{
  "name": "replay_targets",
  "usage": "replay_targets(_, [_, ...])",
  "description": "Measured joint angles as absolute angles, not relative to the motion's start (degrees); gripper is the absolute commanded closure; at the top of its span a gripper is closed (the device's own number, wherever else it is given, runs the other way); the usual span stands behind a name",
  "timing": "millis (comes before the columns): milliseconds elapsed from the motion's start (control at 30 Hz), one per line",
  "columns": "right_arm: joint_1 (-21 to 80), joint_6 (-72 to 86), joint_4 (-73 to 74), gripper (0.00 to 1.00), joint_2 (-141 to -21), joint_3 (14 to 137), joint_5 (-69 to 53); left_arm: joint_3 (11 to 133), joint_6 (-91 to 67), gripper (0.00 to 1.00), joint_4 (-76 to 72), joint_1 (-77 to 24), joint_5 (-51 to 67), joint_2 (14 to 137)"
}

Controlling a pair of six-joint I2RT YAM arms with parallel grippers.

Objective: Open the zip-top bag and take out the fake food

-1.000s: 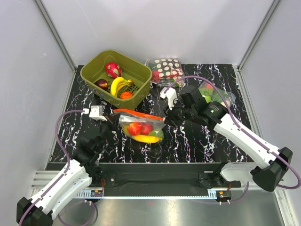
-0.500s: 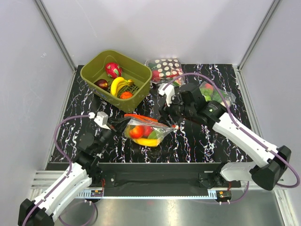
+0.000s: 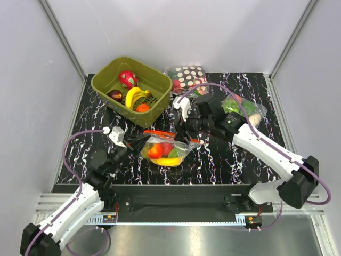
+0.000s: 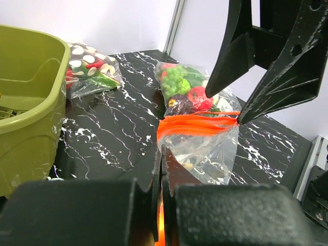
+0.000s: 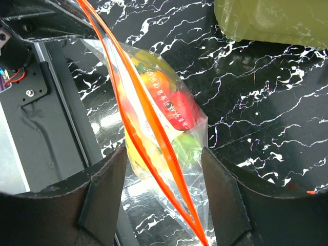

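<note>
The zip-top bag (image 3: pixel 166 150) hangs just above the table, with its orange-red zip strip (image 3: pixel 159 133) on top. Through the clear plastic I see the fake food (image 5: pixel 177 110): a red fruit, an orange piece, a yellow banana and a green piece. My left gripper (image 3: pixel 141 140) is shut on the clear plastic beside the left end of the strip (image 4: pixel 197 122); in the left wrist view the orange edge is just beyond its jaws (image 4: pixel 164 155). My right gripper (image 3: pixel 184 135) stands open, with its fingers on either side of the bag's right end (image 5: pixel 163 154) and not touching it. The strip's two tracks run slightly apart.
An olive-green basket (image 3: pixel 155 80) with toy fruit stands at the back left. A polka-dot bag (image 3: pixel 187 76) lies behind the right gripper. A bag of green and red vegetables (image 3: pixel 243 106) lies at the right, under the right arm.
My right gripper has opened and let go of the bag's right end. The bag has shifted right and sagged. My left gripper still holds it and has followed to the right.
</note>
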State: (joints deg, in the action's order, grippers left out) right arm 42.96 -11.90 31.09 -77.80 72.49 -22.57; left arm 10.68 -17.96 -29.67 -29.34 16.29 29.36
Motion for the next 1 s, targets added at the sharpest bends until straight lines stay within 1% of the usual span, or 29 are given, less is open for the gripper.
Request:
replay_targets(467, [41.1,-13.3,28.1,0.33,-81.3,72.2,-22.8,10.7,-17.9,1.00,-29.4,-29.3,16.6,29.1])
replay_targets(667, [41.0,-13.3,28.1,0.33,-82.9,72.2,-25.6,10.7,-17.8,1.00,-29.2,-29.3,16.6,28.9])
replay_targets(767, [41.0,-13.3,28.0,0.35,-83.5,72.2,-28.4,10.8,-17.8,1.00,-29.1,-29.3,16.7,29.0])
replay_targets(833, [41.0,-13.3,27.6,0.39,-84.4,72.2,-30.5,10.8,-17.8,1.00,-29.1,-29.3,16.8,29.0])
replay_targets(900, [41.0,-13.2,27.3,0.46,-85.7,72.2,-32.2,10.8,-17.8,1.00,-29.1,-29.3,17.0,29.0])
replay_targets(933, [41.0,-13.2,27.1,0.58,-86.5,72.3,-33.0,10.9,-17.8,1.00,-29.1,-29.3,17.1,29.1])
replay_targets(1000, [41.0,-13.0,27.0,0.73,-88.0,72.3,-34.3,10.9,-17.8,0.99,-29.0,-29.3,17.3,29.2])
